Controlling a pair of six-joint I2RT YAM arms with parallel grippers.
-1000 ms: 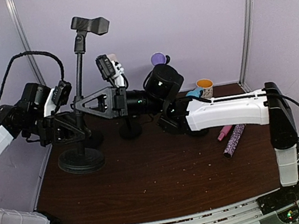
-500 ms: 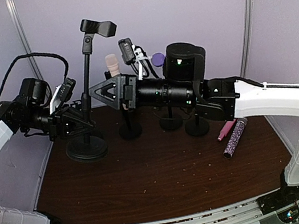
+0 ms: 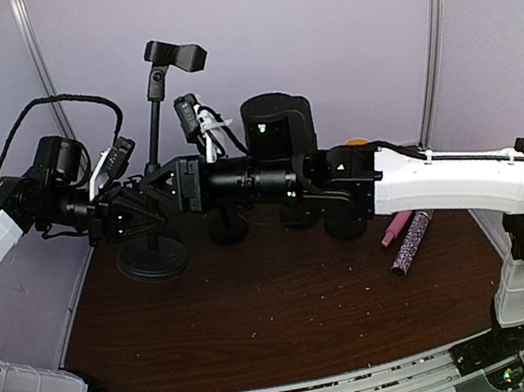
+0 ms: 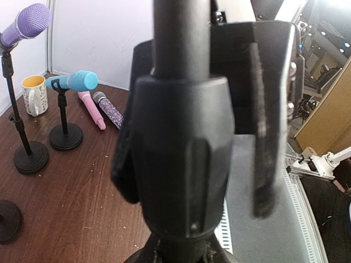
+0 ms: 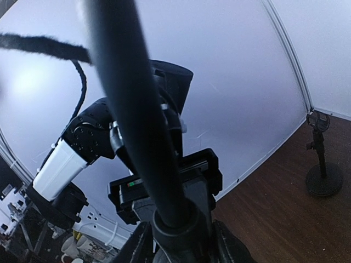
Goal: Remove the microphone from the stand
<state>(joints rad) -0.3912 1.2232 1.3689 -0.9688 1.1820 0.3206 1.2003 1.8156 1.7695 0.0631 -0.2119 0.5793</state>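
Seen from above, the left gripper (image 3: 137,206) has its jaws clamped on the pole of the tall stand (image 3: 152,114), partway up, well above its round base. The clip (image 3: 174,55) at the top holds nothing. The right gripper (image 3: 161,185) reaches in to the same pole. Well to the right of the tall stand, a pink microphone (image 3: 393,232) and a glittery microphone (image 3: 412,245) lie on the surface (image 3: 263,318).

The left wrist view shows, beyond the tall stand, a purple microphone (image 4: 26,23) and a blue microphone (image 4: 77,81), each seated on a short stand (image 4: 64,129).

In the right wrist view the pole runs between the jaws; I cannot tell whether they press on it.

A seated microphone is likely rigid, smooth and top-heavy. Take it by the barrel beside its clip, since the light stand may lift with it.
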